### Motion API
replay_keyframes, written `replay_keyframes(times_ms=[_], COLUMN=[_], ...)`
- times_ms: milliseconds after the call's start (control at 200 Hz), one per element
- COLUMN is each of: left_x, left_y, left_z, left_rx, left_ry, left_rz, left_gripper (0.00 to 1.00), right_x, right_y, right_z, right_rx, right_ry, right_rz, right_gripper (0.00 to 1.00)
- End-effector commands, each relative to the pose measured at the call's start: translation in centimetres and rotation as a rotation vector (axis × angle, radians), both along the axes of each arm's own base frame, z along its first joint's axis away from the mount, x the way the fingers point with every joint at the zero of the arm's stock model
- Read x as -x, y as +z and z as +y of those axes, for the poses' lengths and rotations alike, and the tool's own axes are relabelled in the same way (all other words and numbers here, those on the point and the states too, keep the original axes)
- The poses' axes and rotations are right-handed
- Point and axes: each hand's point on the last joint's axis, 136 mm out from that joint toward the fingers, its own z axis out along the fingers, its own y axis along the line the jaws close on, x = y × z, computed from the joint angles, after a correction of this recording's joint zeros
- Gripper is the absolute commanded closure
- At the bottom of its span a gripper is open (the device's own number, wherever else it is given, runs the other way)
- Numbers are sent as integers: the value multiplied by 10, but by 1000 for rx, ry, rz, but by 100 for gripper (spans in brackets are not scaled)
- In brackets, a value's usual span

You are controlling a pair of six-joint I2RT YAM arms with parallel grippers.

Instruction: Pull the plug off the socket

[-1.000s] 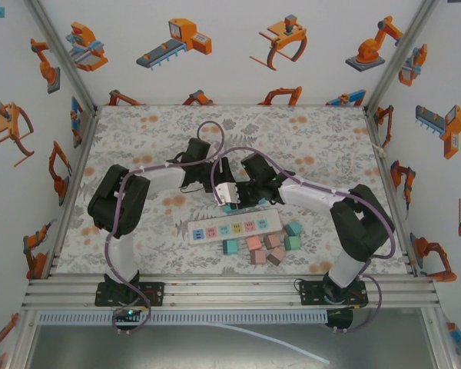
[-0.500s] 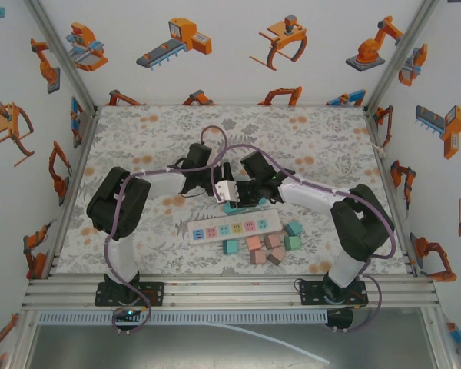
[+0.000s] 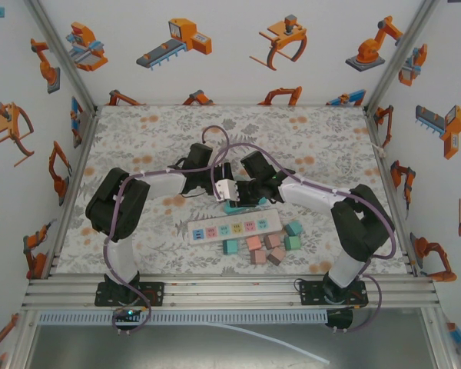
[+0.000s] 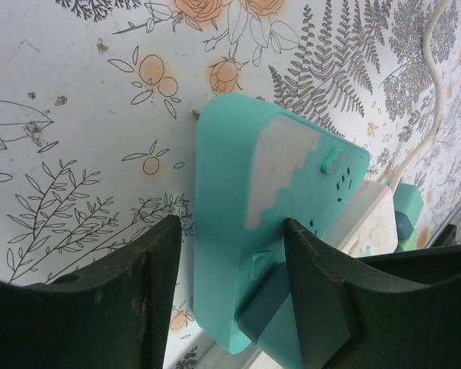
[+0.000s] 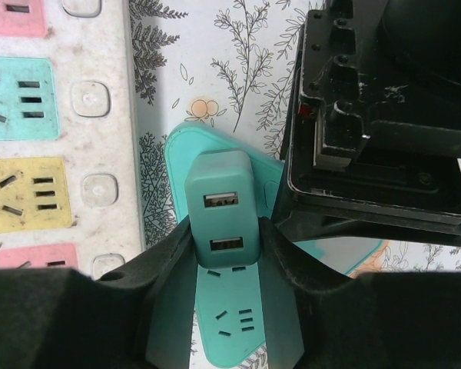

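Your plug (image 5: 221, 201), a boxy matte teal block with two USB ports on its face, is seated in the socket (image 5: 238, 327). It sits squarely between the fingers of your right gripper (image 5: 224, 242), which is clenched on its two sides. The socket is a smooth teal slab with rounded corners and a white stepped patch on its face, lying near the middle of the floral-printed surface (image 3: 138, 131). Your left gripper (image 4: 232, 254) straddles it. One dark finger touches one side and the other stands just beside the opposite edge, so you cannot tell whether it is grasping. Close by lies a long white power strip (image 3: 234, 227) with pastel outlets, and small blocks (image 3: 261, 247) lie near it.
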Motion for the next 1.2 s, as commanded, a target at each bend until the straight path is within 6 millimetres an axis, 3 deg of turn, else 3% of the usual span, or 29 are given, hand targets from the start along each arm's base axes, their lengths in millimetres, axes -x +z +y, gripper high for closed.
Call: replay_keyframes(times_ms=[0,456,566,711,956,1197], left_x=[43,42,42,33,6,-16], left_y=[-106,-101,-93,-80,-31,41], left_z=[87,90,85,80,61,50], left_rx=[-457,-457,-422,-401,-325,-261], left_ry=[44,54,54,62,59,57], left_rz=[166,156,154,130,40,-105], left_gripper=[47,47,47,47,46,43], right_x=[-5,8,13,20,37,49], right_y=[62,63,71,95,134,153], right_z=[13,-1,-4,-10,-31,-55], right_rx=[-147,-149,-165,-228,-382,-612], right_ry=[14,0,-11,-89,-400,-808], right_rz=[-90,-91,-91,-42,192,526], right_gripper=[73,74,74,77,81,91])
